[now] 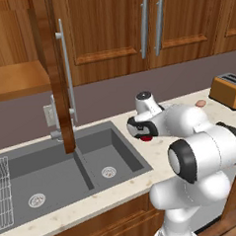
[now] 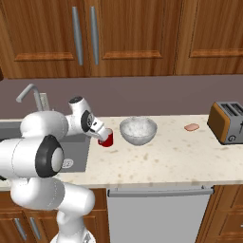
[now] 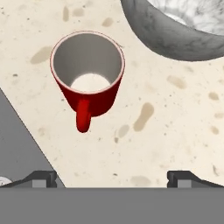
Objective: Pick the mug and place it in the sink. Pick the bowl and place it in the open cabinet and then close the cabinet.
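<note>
The red mug (image 3: 87, 78) stands upright on the speckled counter, white inside, its handle (image 3: 83, 116) pointing toward my hand. My gripper (image 3: 112, 178) hovers just above it, open, fingertips (image 3: 41, 178) wide apart with nothing between them. From the right base view the gripper (image 2: 101, 133) sits over the mug (image 2: 108, 139), and the stone-grey bowl (image 2: 138, 130) stands right beside it. A sliver of the mug (image 1: 147, 137) shows under the hand in the left base view. The dark sink (image 1: 68, 167) lies to the left. The cabinet (image 1: 14, 79) stands open, its door (image 1: 55, 74) swung out over the sink.
An orange toaster (image 2: 228, 122) stands at the right end of the counter, with a small pink item (image 2: 192, 127) near it. A faucet (image 2: 28, 95) rises behind the sink, and a white wire rack (image 1: 2, 191) sits in the left basin. The open door hangs above the basin divider.
</note>
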### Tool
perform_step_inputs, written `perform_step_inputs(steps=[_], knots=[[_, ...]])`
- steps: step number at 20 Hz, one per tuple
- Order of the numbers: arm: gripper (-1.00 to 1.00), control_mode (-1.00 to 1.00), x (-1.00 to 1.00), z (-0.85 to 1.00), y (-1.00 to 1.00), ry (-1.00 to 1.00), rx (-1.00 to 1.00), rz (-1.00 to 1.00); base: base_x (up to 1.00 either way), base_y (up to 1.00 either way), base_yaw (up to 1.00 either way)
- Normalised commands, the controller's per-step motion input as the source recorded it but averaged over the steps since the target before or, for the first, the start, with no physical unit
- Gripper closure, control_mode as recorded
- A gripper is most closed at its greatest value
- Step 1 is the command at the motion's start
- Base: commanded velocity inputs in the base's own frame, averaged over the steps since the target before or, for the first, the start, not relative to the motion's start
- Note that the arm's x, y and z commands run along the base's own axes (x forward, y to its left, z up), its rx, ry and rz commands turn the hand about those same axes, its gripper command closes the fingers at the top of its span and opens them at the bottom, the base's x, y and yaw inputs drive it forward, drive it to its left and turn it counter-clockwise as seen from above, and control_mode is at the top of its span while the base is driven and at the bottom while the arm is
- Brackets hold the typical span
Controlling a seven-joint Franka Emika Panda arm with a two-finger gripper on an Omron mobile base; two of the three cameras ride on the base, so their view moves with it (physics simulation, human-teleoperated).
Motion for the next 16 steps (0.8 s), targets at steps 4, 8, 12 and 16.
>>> perform_step_inputs(steps=[4, 8, 12, 16], knots=[[-1.00, -1.00, 0.19, -0.27, 0.00, 0.01, 0.00, -0.06, 0.00, 0.00, 0.00], [-1.00, -1.00, 0.22, -0.26, 0.00, 0.00, 0.00, -0.06, 0.00, 0.00, 0.00], [-1.00, -1.00, 0.23, -0.23, 0.00, 0.00, 0.00, -0.05, 0.00, 0.00, 0.00], [-1.00, -1.00, 0.23, -0.20, 0.00, 0.00, 0.00, -0.05, 0.00, 0.00, 0.00]])
